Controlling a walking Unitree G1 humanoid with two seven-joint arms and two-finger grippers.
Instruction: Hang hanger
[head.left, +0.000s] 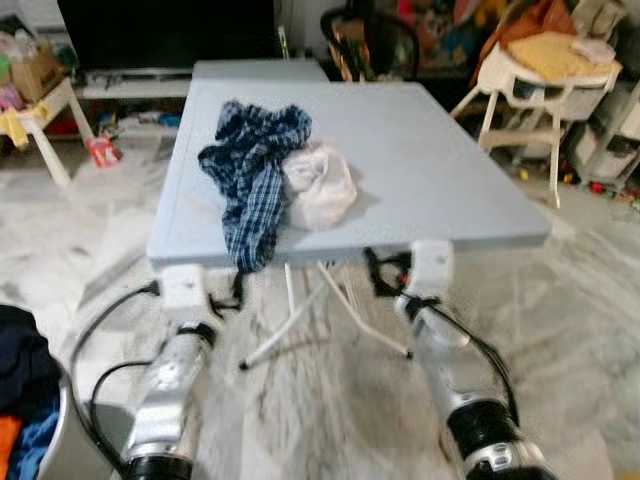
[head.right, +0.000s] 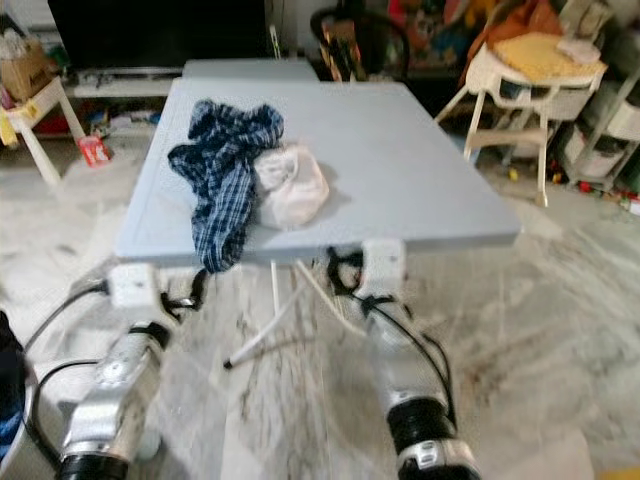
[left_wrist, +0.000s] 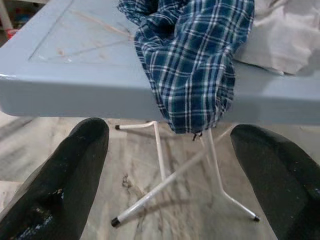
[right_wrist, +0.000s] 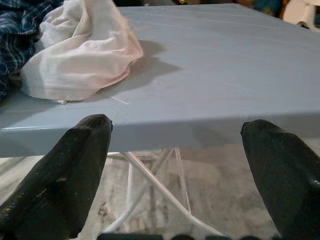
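Both grippers, left gripper (left_wrist: 170, 165) and right gripper (right_wrist: 175, 165), hover spread wide and empty-fingered before the table (head.left: 440, 170); a basket (head.left: 70, 440) beside the left arm holds dark clothes (head.left: 22, 365).

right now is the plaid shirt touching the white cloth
Touching. In the left eye view the plaid shirt lies right against the white cloth on the table, no gap between them.

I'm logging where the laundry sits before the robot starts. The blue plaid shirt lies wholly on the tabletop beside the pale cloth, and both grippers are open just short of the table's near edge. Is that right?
Not quite. The blue plaid shirt does not lie wholly on the grey table: one end hangs over its near edge, as the left wrist view shows. The rest holds: it lies beside the pale cloth, and the left gripper and right gripper are open short of that edge.
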